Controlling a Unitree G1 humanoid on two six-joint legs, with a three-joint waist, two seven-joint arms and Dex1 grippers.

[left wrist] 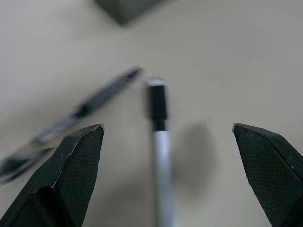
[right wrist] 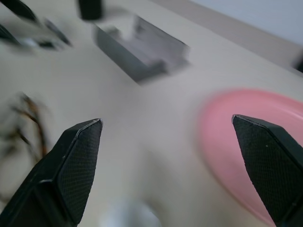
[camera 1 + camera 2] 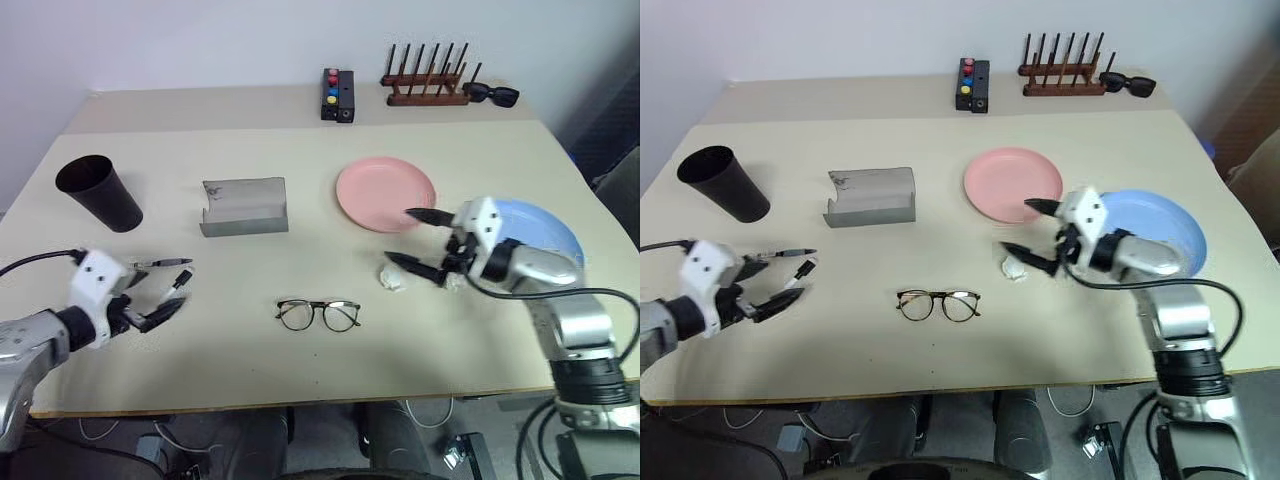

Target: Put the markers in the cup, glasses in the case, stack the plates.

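My left gripper (image 3: 165, 300), jaws wide and empty, hangs just over the two markers (image 1: 160, 142) lying near the table's (image 3: 300, 370) front-left edge. They look light, stiff and probably smooth enough to roll; I would pinch the white barrel mid-length. My right gripper (image 3: 420, 243) is also wide and empty.

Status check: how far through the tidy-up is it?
Nothing done yet. The markers lie on the table, and the cup holds none. The glasses sit outside the open case. The pink plate and blue plate lie side by side, unstacked. In hand: nothing. The left gripper hovers open at the markers; the right gripper is open beside the pink plate.
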